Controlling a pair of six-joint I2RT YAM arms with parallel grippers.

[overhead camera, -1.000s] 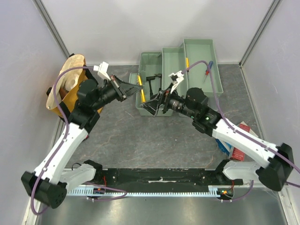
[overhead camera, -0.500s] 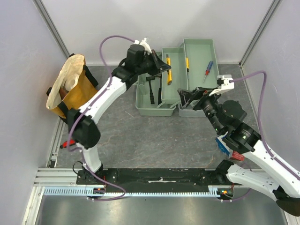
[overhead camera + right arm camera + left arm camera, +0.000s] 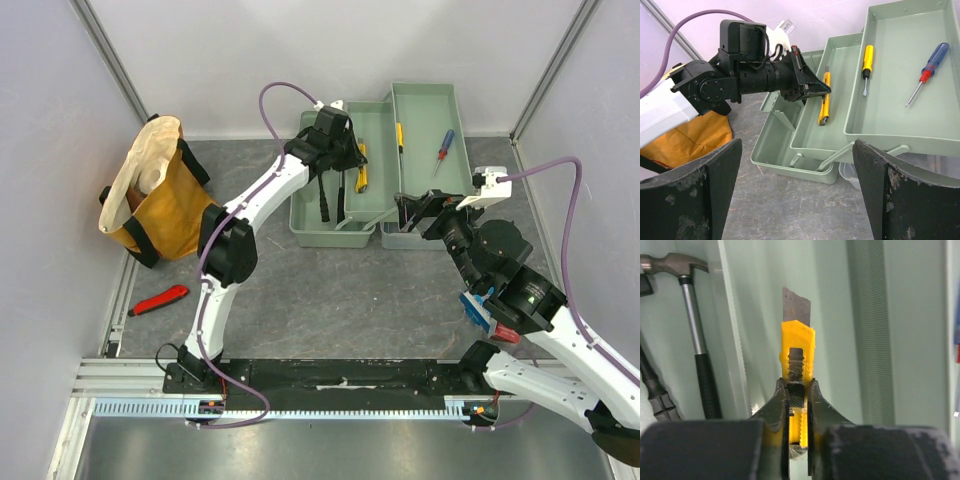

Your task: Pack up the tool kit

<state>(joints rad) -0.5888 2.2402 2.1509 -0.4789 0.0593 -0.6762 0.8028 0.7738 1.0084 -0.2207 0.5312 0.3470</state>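
Note:
The pale-green toolbox (image 3: 322,236) stands open with its fold-out trays spread to the right. My left gripper (image 3: 350,160) is shut on a yellow utility knife (image 3: 797,347), blade out, low in the middle tray (image 3: 372,203); the knife also shows in the right wrist view (image 3: 825,100). A hammer (image 3: 690,315) lies in the box bottom. A yellow screwdriver (image 3: 399,137) and a blue-and-red screwdriver (image 3: 443,150) lie in the far tray (image 3: 425,88). My right gripper (image 3: 415,210) is open and empty, near the trays' front edge (image 3: 800,195).
A mustard-yellow cloth bag (image 3: 160,195) stands at the left. A red-handled tool (image 3: 158,300) lies on the floor near the left edge. Blue-and-red packets (image 3: 490,310) lie under my right arm. Walls close in behind the toolbox.
My left arm has swung from the bag side over to the toolbox and carried the yellow knife into the middle tray. My right arm has drawn back to the right of the box.

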